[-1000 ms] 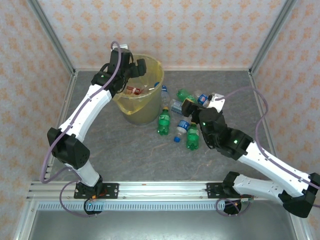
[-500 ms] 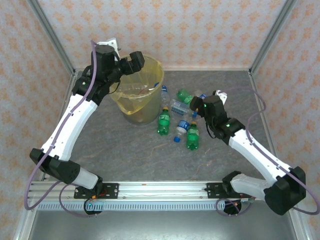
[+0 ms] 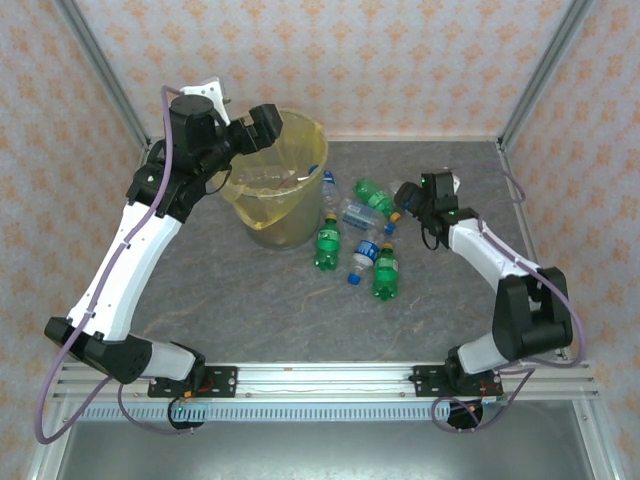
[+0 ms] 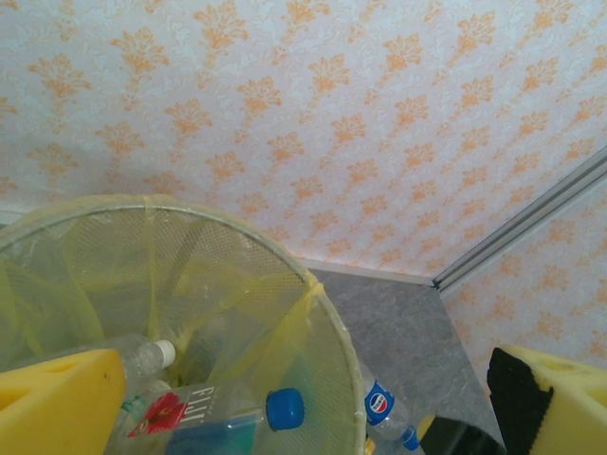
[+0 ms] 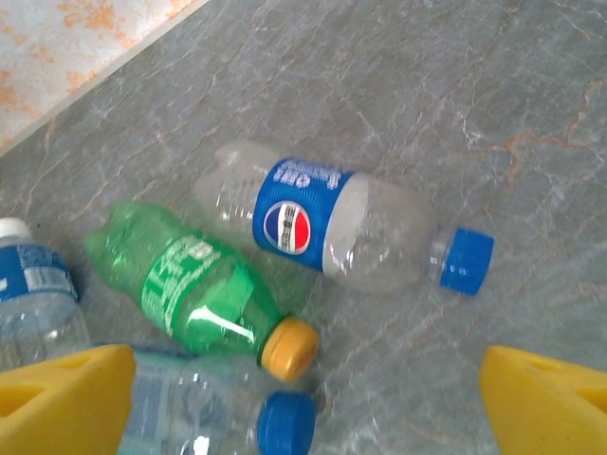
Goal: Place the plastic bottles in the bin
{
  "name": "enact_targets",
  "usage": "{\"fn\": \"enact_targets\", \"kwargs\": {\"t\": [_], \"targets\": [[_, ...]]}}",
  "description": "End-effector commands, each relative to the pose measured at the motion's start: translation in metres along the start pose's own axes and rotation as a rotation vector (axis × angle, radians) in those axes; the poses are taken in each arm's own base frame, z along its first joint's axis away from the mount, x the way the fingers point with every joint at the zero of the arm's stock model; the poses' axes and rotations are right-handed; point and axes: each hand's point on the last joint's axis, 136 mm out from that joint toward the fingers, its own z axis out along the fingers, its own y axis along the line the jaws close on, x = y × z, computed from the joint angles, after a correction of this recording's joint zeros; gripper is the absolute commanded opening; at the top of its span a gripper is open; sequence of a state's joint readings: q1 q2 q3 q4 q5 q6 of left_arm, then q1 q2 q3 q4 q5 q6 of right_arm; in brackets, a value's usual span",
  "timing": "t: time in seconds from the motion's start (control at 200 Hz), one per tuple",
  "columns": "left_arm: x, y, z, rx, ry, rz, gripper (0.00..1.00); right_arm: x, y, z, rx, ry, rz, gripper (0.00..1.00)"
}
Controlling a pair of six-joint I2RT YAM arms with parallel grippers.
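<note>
Plastic bottles (image 3: 327, 243) lie loose in a cluster toward the middle of the table's far edge, just right of the bin (image 3: 282, 226), which stands near the far-left corner. A few more are already in its yellow liner, among them a blue-capped bottle (image 4: 228, 417).

The left gripper (image 3: 262, 123) hovers over the bin's rim, spread wide and empty, which fits a drop-off pose. The right gripper (image 3: 406, 193) hangs above the far end of the cluster, also wide apart and holding nothing. A Pepsi bottle (image 5: 327, 226) lies on its side below it, so it is probably lining up a pick.

The table (image 3: 250, 300) is grey and stone-veined. Orange-patterned wallpaper (image 3: 400, 60) and aluminium posts (image 3: 540, 70) close in the space.
</note>
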State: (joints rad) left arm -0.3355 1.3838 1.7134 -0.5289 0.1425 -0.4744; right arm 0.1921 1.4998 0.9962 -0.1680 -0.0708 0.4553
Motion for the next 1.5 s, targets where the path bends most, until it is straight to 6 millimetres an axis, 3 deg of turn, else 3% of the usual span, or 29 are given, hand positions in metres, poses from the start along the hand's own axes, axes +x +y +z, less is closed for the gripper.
{"fn": "enact_targets", "kwargs": {"t": [0.0, 0.35, 0.501, 0.621, 0.766, 0.901, 1.246, 1.492], "targets": [[0.000, 0.003, -0.010, -0.009, 0.000, -0.011, 0.99, -0.022, 0.008, 0.014, -0.040, -0.023, 0.001, 0.92], [0.006, 0.009, -0.017, -0.022, 0.000, -0.020, 0.99, -0.030, 0.006, 0.080, -0.014, 0.059, -0.013, 0.93], [0.007, 0.013, -0.020, -0.037, -0.004, -0.011, 0.99, -0.029, 0.011, 0.097, -0.030, 0.096, -0.062, 0.93], [0.007, 0.015, -0.021, -0.047, -0.004, 0.000, 0.99, -0.021, 0.005, 0.107, -0.008, 0.130, -0.112, 0.94], [0.007, 0.016, -0.021, -0.053, -0.006, 0.004, 0.99, -0.003, 0.010, 0.102, -0.068, 0.193, -0.124, 0.89], [0.008, 0.014, -0.016, -0.041, 0.000, 0.000, 0.99, 0.002, 0.008, 0.090, -0.084, 0.186, -0.120, 0.88], [0.012, 0.008, -0.004, -0.010, 0.021, -0.020, 0.99, 0.018, -0.008, 0.067, -0.068, 0.191, -0.110, 0.82], [0.013, 0.007, -0.007, 0.002, 0.021, -0.035, 0.99, 0.038, -0.021, 0.063, -0.051, 0.224, -0.110, 0.74]]}}
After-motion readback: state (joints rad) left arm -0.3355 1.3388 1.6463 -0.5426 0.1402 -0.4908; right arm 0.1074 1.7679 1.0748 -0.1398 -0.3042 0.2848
